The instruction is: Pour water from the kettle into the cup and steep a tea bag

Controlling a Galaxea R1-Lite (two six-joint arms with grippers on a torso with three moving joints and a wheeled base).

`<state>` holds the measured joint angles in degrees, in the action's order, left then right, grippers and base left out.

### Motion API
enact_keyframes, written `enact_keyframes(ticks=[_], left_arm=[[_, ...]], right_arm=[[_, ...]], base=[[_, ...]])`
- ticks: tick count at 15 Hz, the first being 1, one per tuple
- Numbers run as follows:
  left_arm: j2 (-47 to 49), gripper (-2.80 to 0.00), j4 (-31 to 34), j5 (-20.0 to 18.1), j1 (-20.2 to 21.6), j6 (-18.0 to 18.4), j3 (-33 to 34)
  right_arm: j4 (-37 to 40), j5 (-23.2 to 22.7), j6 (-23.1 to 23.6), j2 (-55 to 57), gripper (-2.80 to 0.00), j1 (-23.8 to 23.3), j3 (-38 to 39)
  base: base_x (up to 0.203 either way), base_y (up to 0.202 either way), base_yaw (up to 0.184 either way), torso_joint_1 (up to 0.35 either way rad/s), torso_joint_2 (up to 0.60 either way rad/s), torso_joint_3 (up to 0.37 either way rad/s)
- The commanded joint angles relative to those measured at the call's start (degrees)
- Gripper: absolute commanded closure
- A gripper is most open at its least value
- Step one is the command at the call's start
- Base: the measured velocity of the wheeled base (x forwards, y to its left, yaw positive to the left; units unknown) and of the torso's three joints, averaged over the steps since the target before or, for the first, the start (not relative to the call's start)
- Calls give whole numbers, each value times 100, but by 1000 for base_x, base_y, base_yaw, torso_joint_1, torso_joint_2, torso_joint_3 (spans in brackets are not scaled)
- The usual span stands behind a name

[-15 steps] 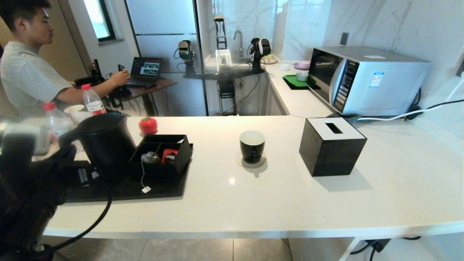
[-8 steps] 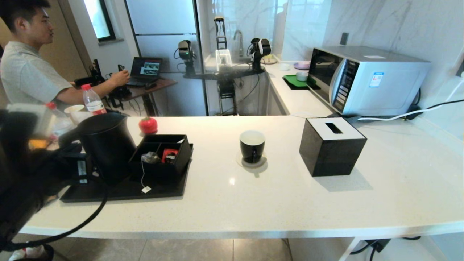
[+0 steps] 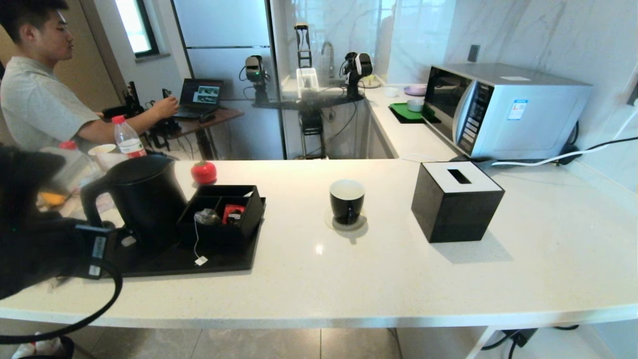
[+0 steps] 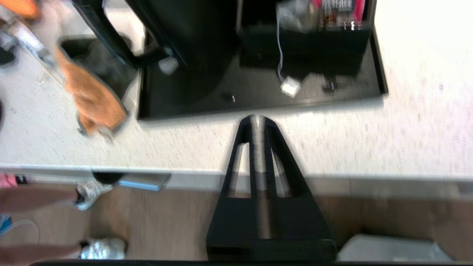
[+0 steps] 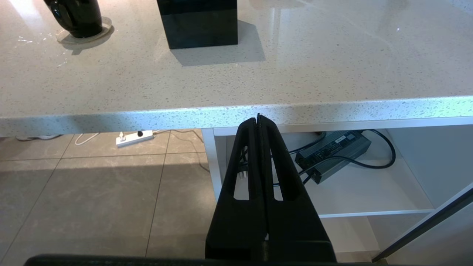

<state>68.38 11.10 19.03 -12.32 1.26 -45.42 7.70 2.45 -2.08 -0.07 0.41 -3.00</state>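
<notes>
The matte black kettle [image 3: 144,199] stands at the left end of a black tray [image 3: 224,262], its loop handle facing my left arm [image 3: 45,249]. My left gripper [image 4: 257,118] hovers over the counter just short of the tray's near edge, in front of the kettle [image 4: 192,33]. It is open by only a narrow gap and holds nothing. The tea bag [image 3: 207,217] lies in a black organiser box [image 3: 219,212], and its string hangs down to the tag [image 3: 201,260] on the tray. The black cup [image 3: 347,199] sits on a coaster mid-counter. My right gripper [image 5: 258,117] is shut and empty below the counter's front edge.
A black tissue box [image 3: 456,199] stands right of the cup and a microwave [image 3: 503,109] behind it. Red-capped bottles [image 3: 127,137], a paper cup [image 3: 102,152] and a red tomato-shaped object [image 3: 203,172] sit behind the kettle. A red packet [image 3: 233,212] lies beside the tea bag.
My left arm has shifted lower and to the left in the head view, uncovering the kettle's handle. The kettle, cup and tea bag have not moved.
</notes>
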Motion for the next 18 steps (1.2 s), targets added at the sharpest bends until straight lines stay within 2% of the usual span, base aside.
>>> enact_keyframes(ticks=[1, 5, 9, 12, 18], left_arm=[[76, -280, 41, -54, 54, -11, -42], [453, -280, -12, -521, 143, -276, -163], [1267, -280, -20, -555, 318, -352, -563], [1997, -280, -20, -558, 347, -610, -991], [3382, -280, -136, -685, 368, -879, -1831]], right_arm=[[3, 2, -2, 7, 0, 2, 1], [3, 2, -1, 7, 0, 2, 1], [3, 1, 4, 7, 0, 2, 1], [3, 1, 6, 7, 0, 2, 1], [3, 1, -2, 7, 0, 2, 1]], base=[[0, 0, 0, 0, 0, 0], [0, 0, 0, 0, 0, 0], [0, 0, 0, 0, 0, 0], [0, 0, 0, 0, 0, 0], [0, 0, 0, 0, 0, 0]])
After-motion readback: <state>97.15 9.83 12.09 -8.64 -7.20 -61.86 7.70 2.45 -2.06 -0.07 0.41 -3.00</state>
